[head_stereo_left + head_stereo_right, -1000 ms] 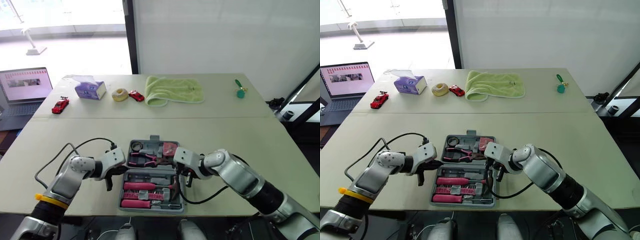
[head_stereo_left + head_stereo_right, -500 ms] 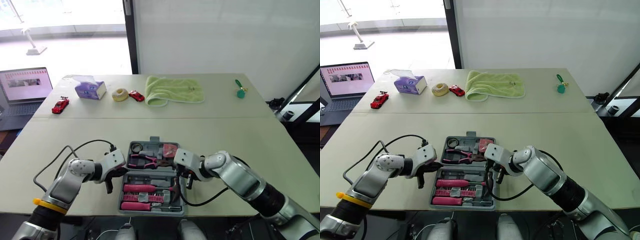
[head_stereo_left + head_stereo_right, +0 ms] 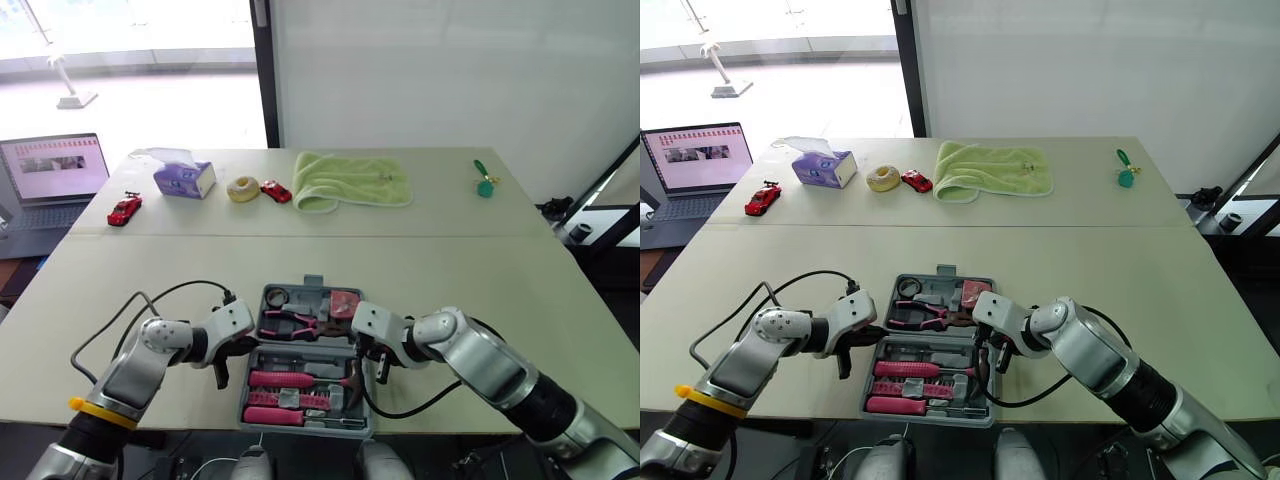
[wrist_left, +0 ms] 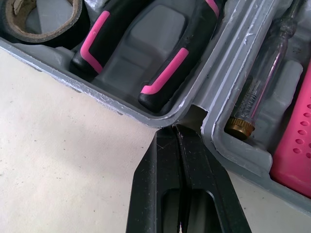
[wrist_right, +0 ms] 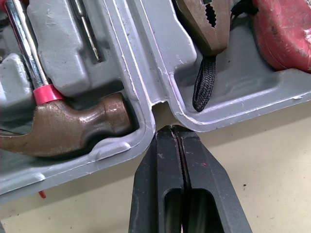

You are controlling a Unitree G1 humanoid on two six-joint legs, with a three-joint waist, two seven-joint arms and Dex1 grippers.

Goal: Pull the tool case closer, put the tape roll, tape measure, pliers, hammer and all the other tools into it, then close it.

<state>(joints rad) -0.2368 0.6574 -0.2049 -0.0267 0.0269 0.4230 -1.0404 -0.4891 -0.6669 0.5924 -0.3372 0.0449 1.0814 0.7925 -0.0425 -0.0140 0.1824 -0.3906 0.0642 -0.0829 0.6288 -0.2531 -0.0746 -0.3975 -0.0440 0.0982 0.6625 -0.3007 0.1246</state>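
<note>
Pale bench [image 3: 450, 250] across middle of frame, seam line between two tabletops. Far half, upper left: open laptop [image 3: 55, 172] at left edge, screen lit. Red toy car [image 3: 125, 209] just right of laptop. Purple tissue box [image 3: 184, 179] further right, tissue sticking up. Beige ring [image 3: 241, 188] next, second red toy car [image 3: 276, 191] touching or just beside it. Green towel [image 3: 350, 180] rumpled, upper centre. Small green item [image 3: 484, 181] upper right, well apart from towel.

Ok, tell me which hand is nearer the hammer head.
Right. The right hand sits shut at the hinge notch of the tool case, just beside the hammer head. The left hand is at the opposite notch, across the case, by the pliers handles.
</note>
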